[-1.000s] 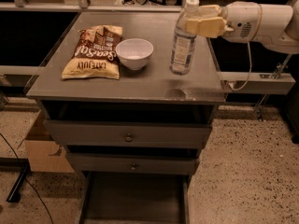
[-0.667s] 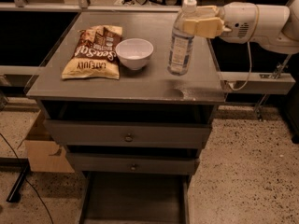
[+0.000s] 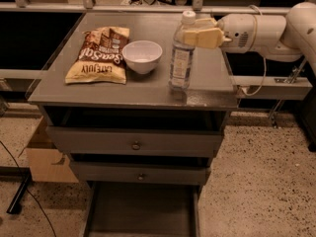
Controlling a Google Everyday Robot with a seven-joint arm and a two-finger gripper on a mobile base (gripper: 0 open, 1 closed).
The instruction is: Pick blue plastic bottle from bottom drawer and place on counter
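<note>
The blue plastic bottle [image 3: 180, 58], clear with a white cap and a pale label, stands upright at the front right of the counter [image 3: 98, 90]. Whether its base touches the surface I cannot tell. My gripper [image 3: 190, 31] reaches in from the right, and its cream fingers [image 3: 203, 37] are shut on the bottle's shoulder just under the cap. The bottom drawer [image 3: 143, 211] is pulled out at the foot of the cabinet, and its dark inside shows nothing in it.
A white bowl [image 3: 142, 56] sits just left of the bottle, and a snack bag [image 3: 100, 54] lies further left. Two knobbed drawers [image 3: 136, 143] are above the open one. A cardboard box [image 3: 44, 159] stands on the floor at the left, and a rail [image 3: 271, 80] runs along the right.
My gripper has carried the bottle a little to the left and lower, closer to the bowl and the counter's front. Nothing else has moved.
</note>
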